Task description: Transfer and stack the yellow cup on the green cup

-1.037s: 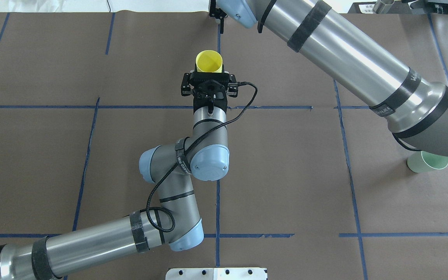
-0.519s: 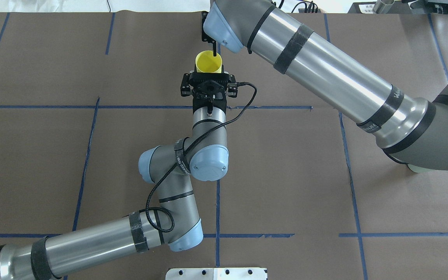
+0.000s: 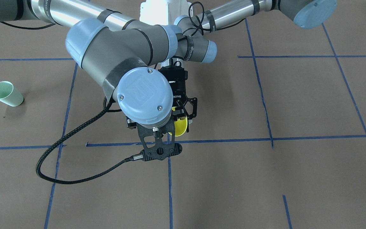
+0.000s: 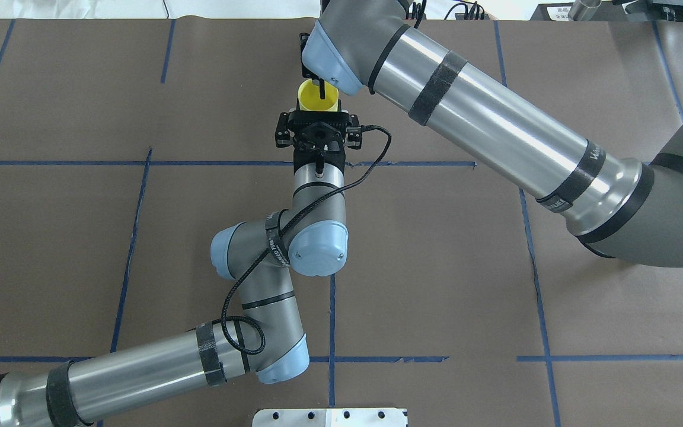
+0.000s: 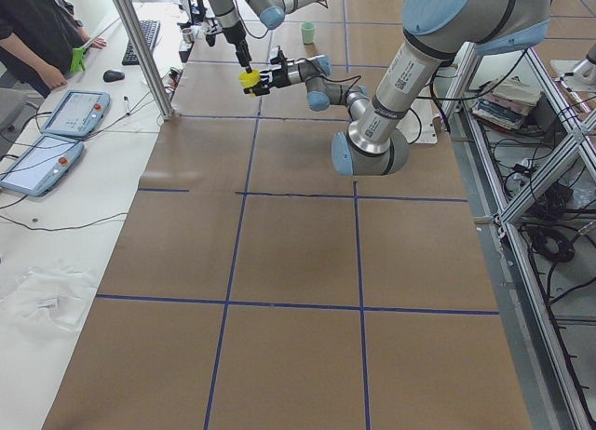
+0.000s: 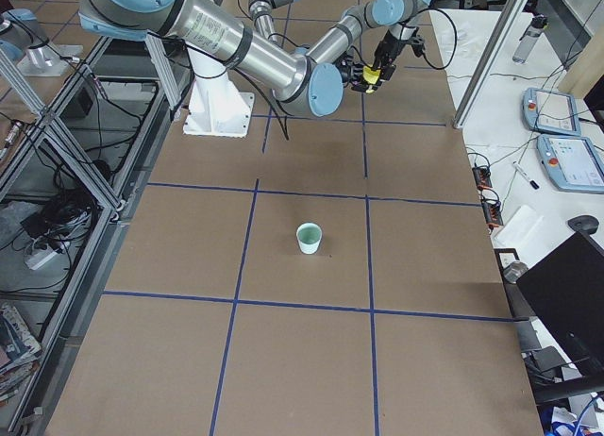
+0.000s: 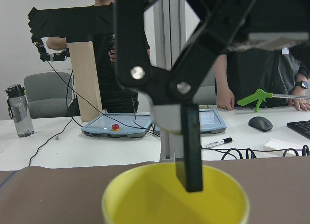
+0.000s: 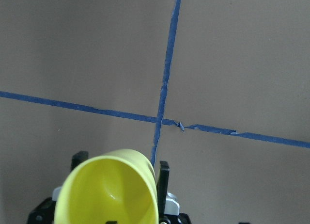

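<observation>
The yellow cup (image 4: 318,98) is held above the table, mouth up, by my left gripper (image 4: 318,115), which is shut on its sides. It also shows in the front view (image 3: 180,127) and the left wrist view (image 7: 177,202). My right gripper (image 4: 316,74) hangs open over it. One of its fingers (image 7: 190,151) dips inside the cup's mouth; the other finger does not show clearly. The green cup (image 3: 6,93) stands upright on the table, far off on the right arm's side, also in the right side view (image 6: 309,238). The right arm hides it in the overhead view.
Brown paper with blue tape lines covers the table (image 4: 436,296). A black cable loop (image 3: 62,171) hangs from the right wrist. Beyond the far edge is a side table with tablets (image 5: 74,114), a post (image 5: 140,48) and operators.
My right arm has swung in over the yellow cup and a finger has dropped into its mouth. The arm now covers the green cup in the overhead view. The left arm has held still.
</observation>
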Controlling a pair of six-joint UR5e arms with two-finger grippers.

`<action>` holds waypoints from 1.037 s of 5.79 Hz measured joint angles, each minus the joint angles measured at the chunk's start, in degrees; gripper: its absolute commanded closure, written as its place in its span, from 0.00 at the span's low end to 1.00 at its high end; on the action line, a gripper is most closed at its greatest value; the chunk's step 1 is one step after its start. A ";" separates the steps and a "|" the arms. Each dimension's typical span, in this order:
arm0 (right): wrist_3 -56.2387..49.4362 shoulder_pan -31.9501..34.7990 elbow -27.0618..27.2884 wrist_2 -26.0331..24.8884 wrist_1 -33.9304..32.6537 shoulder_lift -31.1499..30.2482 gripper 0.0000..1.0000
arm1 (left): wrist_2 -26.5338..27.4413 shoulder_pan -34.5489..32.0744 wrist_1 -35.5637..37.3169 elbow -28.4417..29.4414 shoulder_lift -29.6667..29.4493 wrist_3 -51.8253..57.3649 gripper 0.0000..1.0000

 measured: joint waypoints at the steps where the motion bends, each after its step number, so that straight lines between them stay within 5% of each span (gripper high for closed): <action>1: 0.22 -0.22 -0.64 0.00 1.55 -0.04 0.29 | -0.07 0.00 0.00 -0.04 0.00 0.00 0.58; 2: 0.27 -0.41 -1.21 0.00 2.44 -0.06 0.76 | -0.09 0.00 0.00 -0.07 0.04 0.00 0.58; 3: 0.26 -0.43 -1.47 0.03 2.72 -0.01 1.00 | -0.09 0.00 0.00 -0.08 0.07 0.03 0.58; 6: 0.44 -0.36 -1.56 0.10 2.83 0.21 1.00 | -0.18 0.02 -0.04 -0.10 0.22 0.06 0.53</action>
